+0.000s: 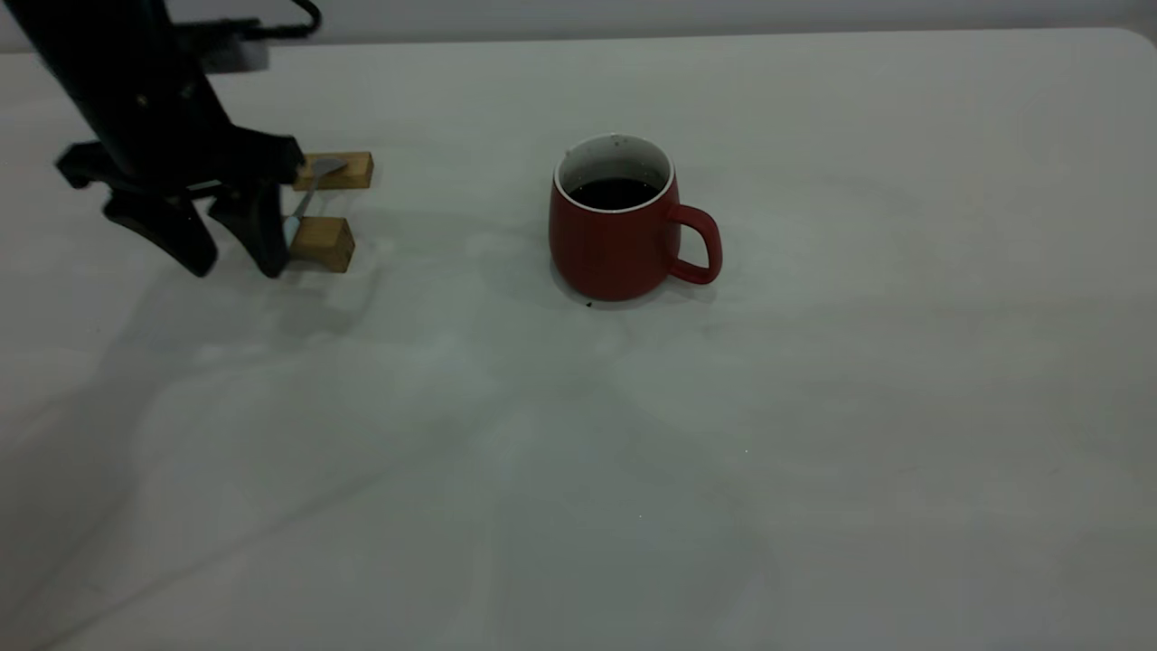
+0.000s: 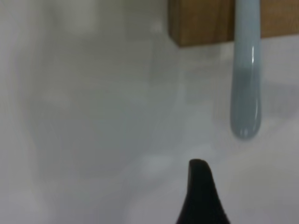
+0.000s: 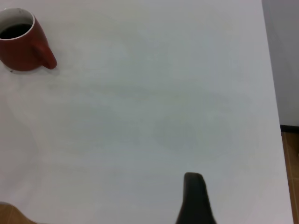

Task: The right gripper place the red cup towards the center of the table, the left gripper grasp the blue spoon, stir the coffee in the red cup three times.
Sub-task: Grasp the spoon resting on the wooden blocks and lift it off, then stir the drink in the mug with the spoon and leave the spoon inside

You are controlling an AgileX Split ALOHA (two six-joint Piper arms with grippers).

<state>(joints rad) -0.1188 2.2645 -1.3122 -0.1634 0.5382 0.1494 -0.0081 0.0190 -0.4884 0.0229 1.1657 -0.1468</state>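
The red cup [image 1: 615, 244] stands upright near the middle of the table [image 1: 813, 407], handle to the right, with dark coffee [image 1: 615, 192] inside. The blue spoon [image 1: 312, 190] lies bridged across two wooden blocks at the far left. My left gripper [image 1: 233, 258] hangs open just left of the near block, close to the spoon's handle end and not holding it. In the left wrist view the pale handle [image 2: 245, 93] juts past a block, beyond one dark finger [image 2: 201, 191]. My right gripper shows only one finger [image 3: 194, 200], far from the cup [image 3: 21, 46].
The far wooden block [image 1: 339, 170] and near wooden block [image 1: 321, 244] carry the spoon. The table's right edge [image 3: 273, 93] shows in the right wrist view, with wooden floor [image 3: 292, 177] beyond it. A tiny dark speck [image 1: 588, 304] lies by the cup's base.
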